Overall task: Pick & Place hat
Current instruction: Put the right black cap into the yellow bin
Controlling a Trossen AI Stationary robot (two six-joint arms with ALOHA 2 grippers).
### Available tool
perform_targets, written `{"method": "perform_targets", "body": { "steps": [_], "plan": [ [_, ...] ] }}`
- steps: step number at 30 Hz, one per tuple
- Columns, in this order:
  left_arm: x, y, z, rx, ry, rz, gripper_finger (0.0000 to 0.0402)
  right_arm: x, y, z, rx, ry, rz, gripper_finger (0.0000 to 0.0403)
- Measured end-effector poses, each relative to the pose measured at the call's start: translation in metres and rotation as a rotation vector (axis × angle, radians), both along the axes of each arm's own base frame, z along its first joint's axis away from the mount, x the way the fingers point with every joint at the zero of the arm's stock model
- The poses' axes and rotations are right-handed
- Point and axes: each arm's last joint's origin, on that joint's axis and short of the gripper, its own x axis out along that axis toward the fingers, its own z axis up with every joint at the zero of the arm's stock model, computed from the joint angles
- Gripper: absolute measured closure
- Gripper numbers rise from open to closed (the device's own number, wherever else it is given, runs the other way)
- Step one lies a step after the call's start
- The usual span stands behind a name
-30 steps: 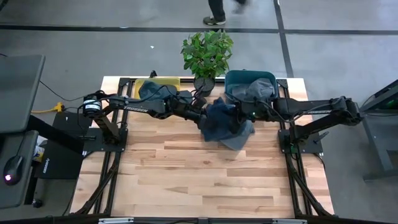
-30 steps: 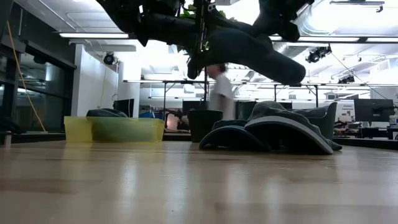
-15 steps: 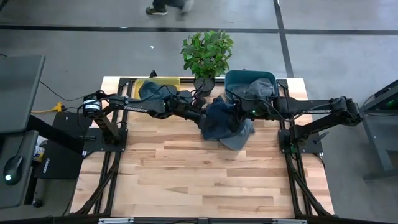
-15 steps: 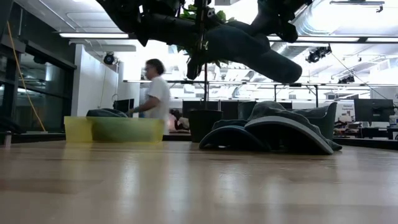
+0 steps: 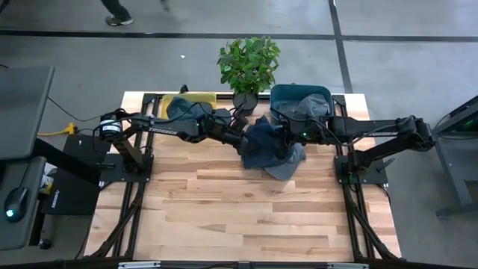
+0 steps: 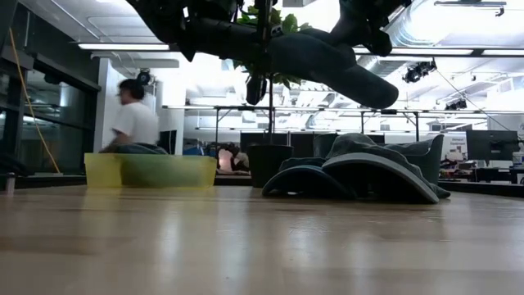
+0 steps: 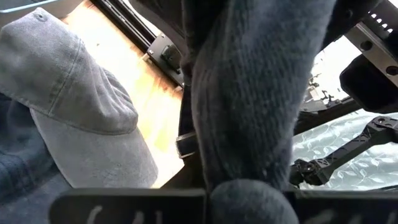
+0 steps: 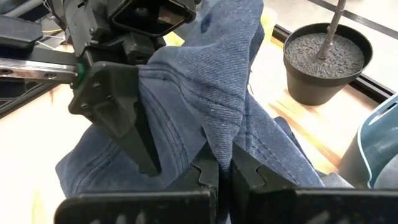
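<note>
Both claws meet above the bench (image 5: 224,202): right claw (image 8: 224,168) clenched on the denim hat (image 8: 205,93); left claw (image 5: 243,142) shut on dark fabric. We should lift evenly, avoiding snags.

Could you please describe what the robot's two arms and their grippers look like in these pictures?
Both arms are dark, slim and jointed, with pale lettering along the forearm links. The left arm shows a white-ringed joint near its base and a small green light. The right arm matches it, but without the white ring. The left gripper has flat, black, tapered fingers on an angular body.
</note>
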Motion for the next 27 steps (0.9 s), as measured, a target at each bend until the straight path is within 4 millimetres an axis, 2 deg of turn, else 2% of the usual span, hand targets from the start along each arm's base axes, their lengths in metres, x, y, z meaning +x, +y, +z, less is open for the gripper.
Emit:
{"method": "perform_targets", "body": {
  "steps": [4,7,16,21,27],
  "plan": [
    [0.0,0.0,0.0,-0.002,0.0,-0.005,0.0398,0.0,0.0,0.0,-0.02,0.009,0.019,0.0391],
    [0.0,0.0,0.0,-0.003,0.0,-0.006,0.0399,0.0,0.0,0.0,-0.021,0.011,0.018,0.0366],
    [0.0,0.0,0.0,-0.009,0.001,-0.014,0.04,-0.005,0.001,0.002,-0.006,0.015,0.018,0.0246],
    [0.0,-0.001,0.0,-0.011,0.005,-0.022,0.0401,-0.025,0.001,0.008,0.013,0.047,-0.01,0.0196],
    [-0.008,-0.002,0.01,-0.006,0.016,-0.017,0.0401,-0.057,0.003,0.018,0.048,0.07,-0.064,0.0186]
  ]
}}
